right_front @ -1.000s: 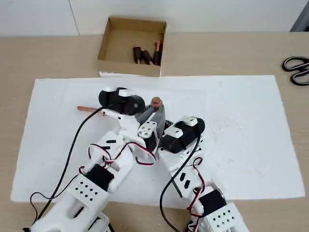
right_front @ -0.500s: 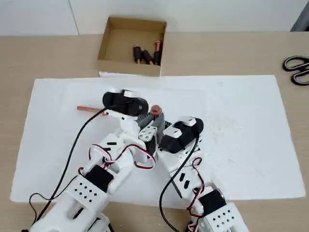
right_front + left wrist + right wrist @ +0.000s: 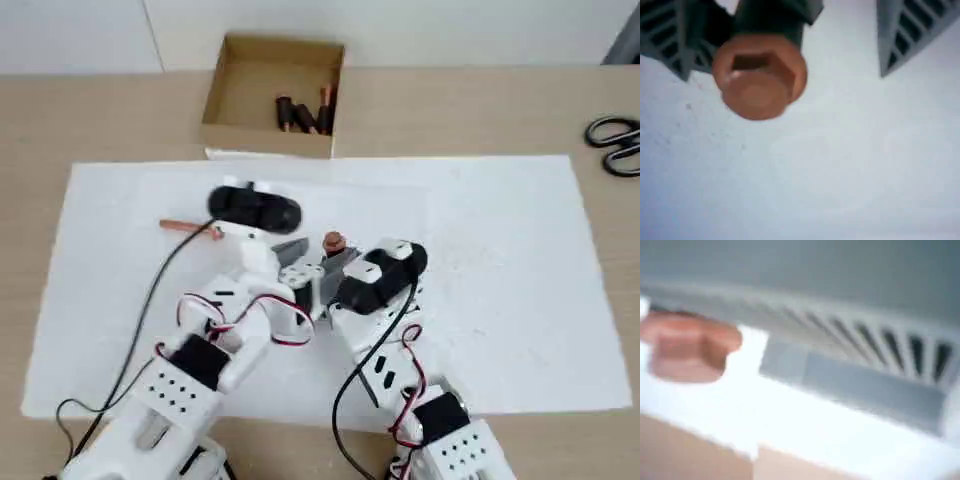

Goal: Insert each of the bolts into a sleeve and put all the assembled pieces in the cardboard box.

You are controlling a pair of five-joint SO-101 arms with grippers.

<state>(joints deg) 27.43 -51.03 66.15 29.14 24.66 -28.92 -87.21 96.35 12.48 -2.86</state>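
Note:
A copper bolt head (image 3: 333,241) stands up between the two arms at the middle of the white paper (image 3: 500,250). In the left wrist view that bolt (image 3: 760,75) sits in a dark sleeve (image 3: 770,17), close to one grey finger (image 3: 670,40) of my left gripper (image 3: 785,74), which is open around it. My right gripper (image 3: 340,264) appears shut on the sleeve just below the bolt head (image 3: 690,345), beside its ribbed finger (image 3: 865,365). A second bolt (image 3: 190,226) lies loose on the paper to the left. The cardboard box (image 3: 225,90) at the back holds several assembled pieces (image 3: 305,112).
Scissors (image 3: 615,143) lie at the far right edge of the wooden table. The left arm's black motor (image 3: 252,208) hangs over the paper near the loose bolt. The paper's right half is bare.
The bolt has drawn back from the box toward the arm bases. The left gripper's fingers have come off the bolt and now stand apart.

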